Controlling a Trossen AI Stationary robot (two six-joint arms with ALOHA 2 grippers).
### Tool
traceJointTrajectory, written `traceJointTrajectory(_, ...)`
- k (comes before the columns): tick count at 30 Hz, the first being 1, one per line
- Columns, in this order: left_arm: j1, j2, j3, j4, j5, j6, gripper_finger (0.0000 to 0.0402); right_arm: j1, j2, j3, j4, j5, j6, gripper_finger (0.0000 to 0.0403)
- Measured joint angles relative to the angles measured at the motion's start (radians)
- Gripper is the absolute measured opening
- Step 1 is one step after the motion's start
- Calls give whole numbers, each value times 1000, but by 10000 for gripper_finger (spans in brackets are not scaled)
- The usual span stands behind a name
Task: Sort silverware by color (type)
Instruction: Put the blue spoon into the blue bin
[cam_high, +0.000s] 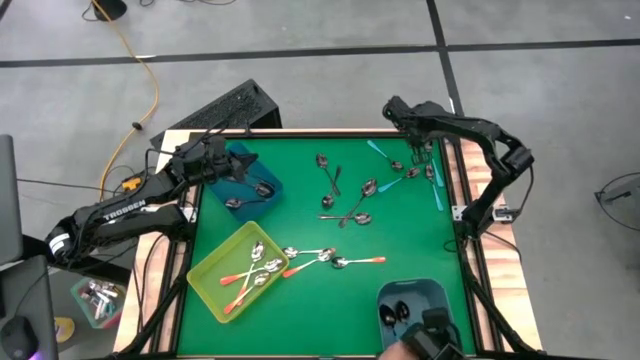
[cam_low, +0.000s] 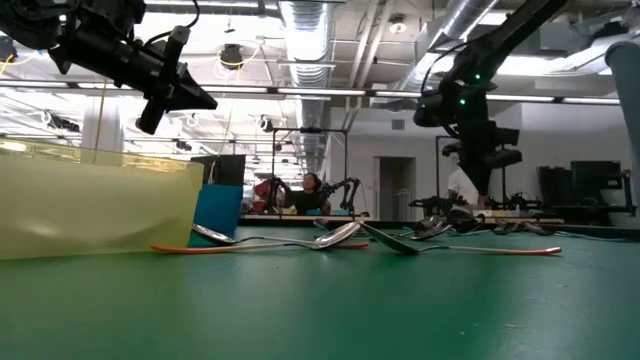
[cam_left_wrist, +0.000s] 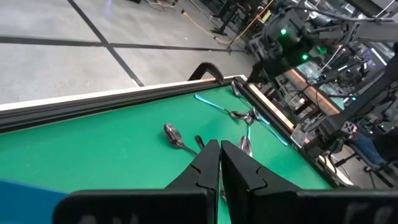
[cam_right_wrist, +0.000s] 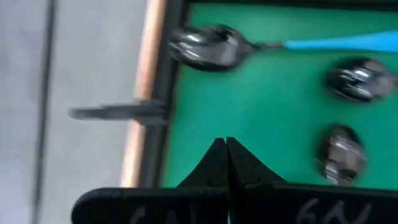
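Observation:
Silverware lies scattered on the green table (cam_high: 300, 300). Dark grey spoons (cam_high: 345, 195) are in the middle, teal-handled spoons (cam_high: 405, 180) at the far right, and orange-handled spoons (cam_high: 335, 260) nearer the front. My left gripper (cam_left_wrist: 219, 149) is shut and holds nothing; it hovers over the blue bin (cam_high: 262, 172) at the far left. My right gripper (cam_right_wrist: 225, 146) is shut too, holds nothing, and points down above the table's far right corner beside a teal-handled spoon (cam_right_wrist: 211, 46). In the high view it is at my right gripper (cam_high: 420, 150).
A yellow-green bin (cam_high: 205, 275) at the near left holds orange-handled spoons. A teal bin (cam_high: 440, 292) at the near right holds dark spoons. The blue bin holds spoons. A raised wooden rim (cam_high: 462, 180) frames the table.

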Motion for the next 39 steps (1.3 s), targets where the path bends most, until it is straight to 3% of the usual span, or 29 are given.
traceJointTrajectory(3, 0, 0, 0, 2, -6, 0, 0, -20, 0, 21, 213, 49, -226, 1)
traceJointTrajectory(7, 1, 0, 0, 2, -9, 0, 0, -82, 5, 26, 611, -88, -589, 1)
traceJointTrajectory(10, 1, 0, 0, 2, -11, 0, 0, -116, 28, 27, 794, -218, -694, 1)
traceJointTrajectory(16, 1, 0, 0, 0, -16, 5, 0, -124, 165, 25, 845, -438, -905, 1)
traceJointTrajectory(20, 1, 0, 0, -1, -16, 0, 0, -103, 349, 68, 1125, -742, -914, 1)
traceJointTrajectory(22, 1, 0, 0, -1, -15, -8, 0, -72, 427, 139, 1190, -847, -913, 1)
traceJointTrajectory(28, 1, 0, 0, 0, -15, -9, 0, 34, 588, 441, 1126, -1053, -980, 0)
traceJointTrajectory(32, 1, 0, 0, 3, -28, -10, 0, 72, 620, 674, 995, -1109, -1075, 0)
traceJointTrajectory(36, 1, 0, 0, 3, -53, -11, 0, 75, 619, 911, 725, -1135, -1244, 0)
traceJointTrajectory(39, 1, 0, 0, 3, -54, -11, 0, 68, 609, 1098, 413, -1109, -1392, 0)
